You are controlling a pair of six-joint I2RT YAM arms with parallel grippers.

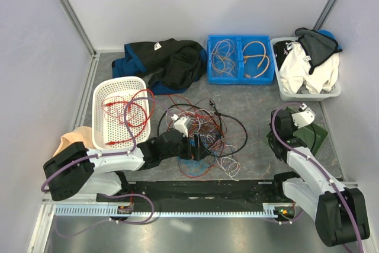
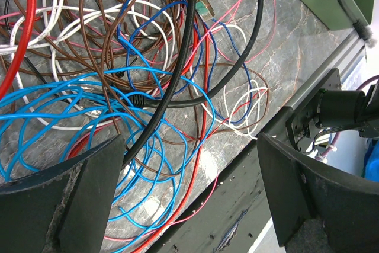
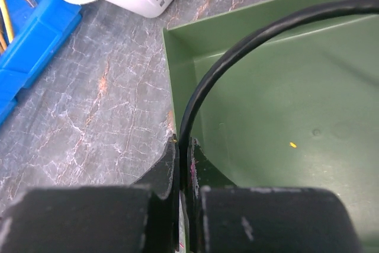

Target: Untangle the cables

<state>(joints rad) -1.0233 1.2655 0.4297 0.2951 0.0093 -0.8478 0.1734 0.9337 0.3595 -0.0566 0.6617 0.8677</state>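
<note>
In your left wrist view the cables spill past the top and left edges, so you cannot follow any wire to its end. The bottom edge cuts off both fingers of the left gripper.

From the right wrist, the black cable pinched in the right gripper runs off the right edge. The green tray is cropped at the right and below, and the blue bin at the left.

From above, you cannot pick out either gripper's fingertips. Some of the wires' connectors are too small to make out. A beige thing at the near left sits half behind the left arm.
</note>
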